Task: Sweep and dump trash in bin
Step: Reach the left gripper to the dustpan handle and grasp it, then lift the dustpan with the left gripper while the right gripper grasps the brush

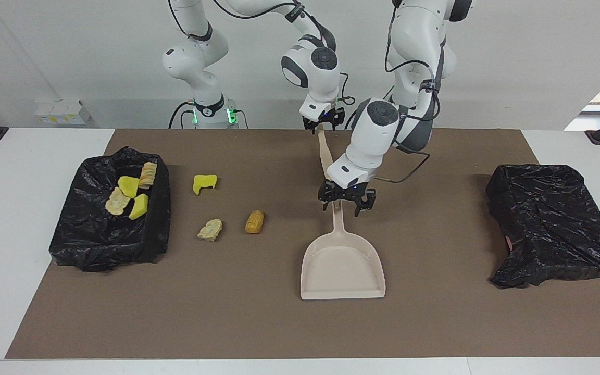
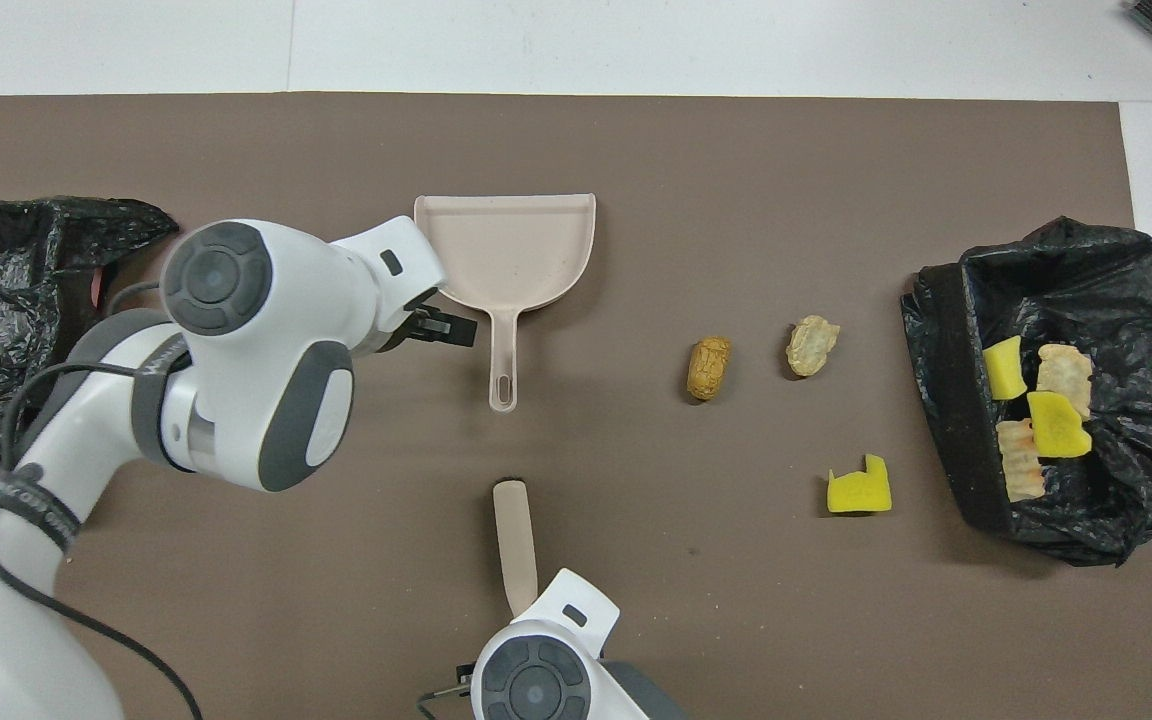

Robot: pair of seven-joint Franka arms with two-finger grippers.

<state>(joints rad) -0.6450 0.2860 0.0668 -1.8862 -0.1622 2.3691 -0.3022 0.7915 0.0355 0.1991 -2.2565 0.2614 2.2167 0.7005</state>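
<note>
Seven bits of trash in all. Four of them [image 1: 128, 186] already lie in the black-lined bin [image 1: 71, 245] at the right arm's end of the desk. Three are loose on the brown mat [image 1: 435, 323] beside it: yellow wedge [image 1: 204, 183] nearest the robots, beige chunk [image 1: 210, 229] and orange-brown piece [image 1: 254, 221] farther out.

Mid-desk: right tool [image 1: 323, 123] hangs open over the tip of the brush's handle, the brush still lying on the mat. My guess is it'll be held at the end for reach in the sweep.

Dustpan [image 1: 342, 265] lies flat, handle pointing at the robots, mouth away from them and not facing the loose trash. It likely needs turning.

Left tool [image 1: 346, 203] hangs open over the handle near the pan, fingers either side, nothing gripped. Looks lined up for a pick.

Left arm's end: a second black bag [image 1: 550, 224], contents not visible.

Judgement: the sweeping itself is not yet begun for the last three.
</note>
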